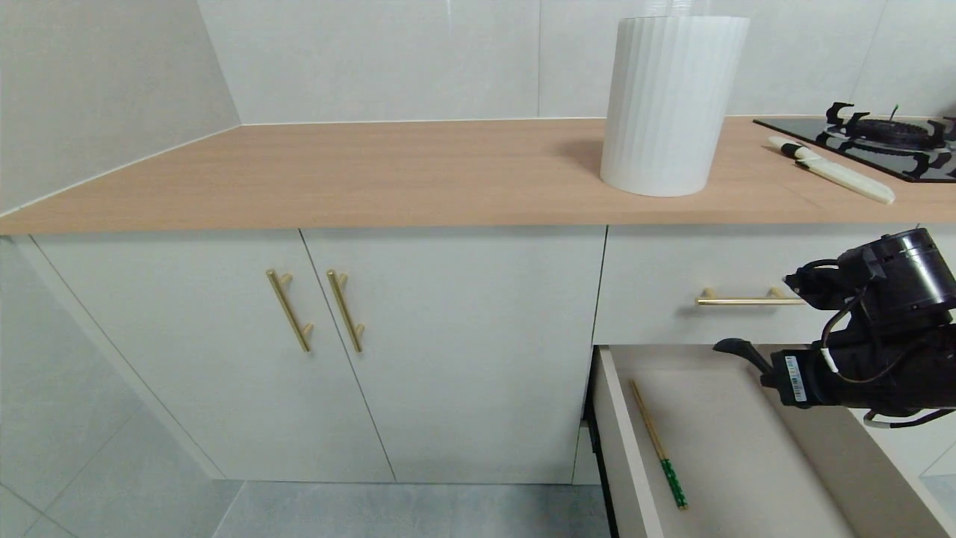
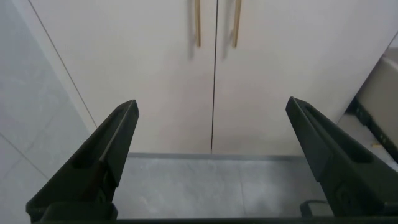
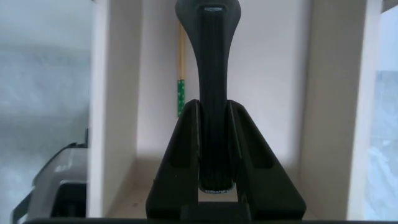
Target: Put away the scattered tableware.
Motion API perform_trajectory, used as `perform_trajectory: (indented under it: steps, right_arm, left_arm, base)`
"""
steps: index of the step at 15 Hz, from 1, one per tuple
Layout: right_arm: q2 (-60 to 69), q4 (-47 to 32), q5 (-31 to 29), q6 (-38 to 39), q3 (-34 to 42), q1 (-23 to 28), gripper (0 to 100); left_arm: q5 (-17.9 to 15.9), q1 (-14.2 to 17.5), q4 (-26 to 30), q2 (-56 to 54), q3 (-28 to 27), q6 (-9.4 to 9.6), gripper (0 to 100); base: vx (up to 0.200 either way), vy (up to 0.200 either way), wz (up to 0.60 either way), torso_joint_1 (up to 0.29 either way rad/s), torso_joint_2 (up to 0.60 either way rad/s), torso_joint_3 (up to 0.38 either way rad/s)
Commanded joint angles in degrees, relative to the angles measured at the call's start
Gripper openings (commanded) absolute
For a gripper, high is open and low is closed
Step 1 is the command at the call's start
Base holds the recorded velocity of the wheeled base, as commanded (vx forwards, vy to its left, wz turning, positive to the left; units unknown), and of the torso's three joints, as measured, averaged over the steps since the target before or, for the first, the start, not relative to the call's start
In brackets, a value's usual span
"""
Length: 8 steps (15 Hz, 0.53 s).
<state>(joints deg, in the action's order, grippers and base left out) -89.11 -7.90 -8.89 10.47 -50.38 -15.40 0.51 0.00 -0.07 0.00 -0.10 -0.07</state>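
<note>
My right gripper (image 1: 784,373) hovers over the open drawer (image 1: 618,430), shut on a black utensil (image 1: 738,349) whose rounded end sticks out past the fingers. In the right wrist view the gripper (image 3: 213,115) clamps the black utensil (image 3: 211,50) by its stem. A pair of wooden chopsticks with green ends (image 1: 659,446) lies inside the drawer near its left wall, and the chopsticks (image 3: 181,74) show beyond the utensil. A cream-handled knife (image 1: 833,170) lies on the counter at the right. My left gripper (image 2: 211,109) is open and empty, low in front of the cabinet doors.
A tall white ribbed container (image 1: 668,104) stands on the wooden counter (image 1: 373,175). A black gas stove (image 1: 881,142) sits at the far right. Below are two cabinet doors with gold handles (image 1: 290,310) and a closed upper drawer with a gold handle (image 1: 747,300).
</note>
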Motion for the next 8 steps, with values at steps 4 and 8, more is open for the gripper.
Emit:
perform_trajectory:
  steps: [4, 8]
  right_arm:
    - [-1.94, 0.08, 0.01, -0.01, 0.29, -0.07, 0]
    - [-4.23, 0.17, 0.10, 0.08, 0.20, -0.07, 0]
  left_arm:
    - [0.02, 0.00, -0.10, 0.09, 0.01, -0.01, 100]
    - [0.02, 0.00, -0.10, 0.09, 0.01, -0.01, 100]
  base:
    - [0.000, 0.000, 0.00, -0.054, 0.17, 0.112]
    - [0.000, 0.000, 0.00, 0.000, 0.00, 0.000]
